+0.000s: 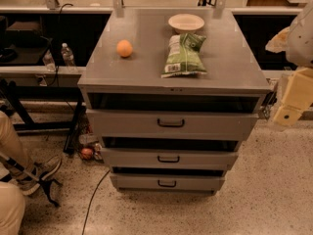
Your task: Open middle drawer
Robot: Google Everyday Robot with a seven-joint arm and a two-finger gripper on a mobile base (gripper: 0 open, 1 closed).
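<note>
The grey metal cabinet [146, 58] stands in the middle of the view with three drawers facing me. The middle drawer [195, 159] has a shallow wide front and a small black loop handle [168, 158]. It sits between the taller top drawer [215, 125] and the lowest drawer [195, 182]. All three fronts stand a little out from the frame, with dark gaps above them. My gripper [292, 99] is at the right edge of the view, beside the cabinet's top right corner, well above and to the right of the middle drawer's handle and apart from it.
On the cabinet top lie an orange [124, 48], a green chip bag [184, 54] and a pale bowl [186, 22]. A person's leg and shoe [41, 173] are at the lower left. A black cable [93, 199] runs across the floor. Water bottles [67, 55] stand at the left.
</note>
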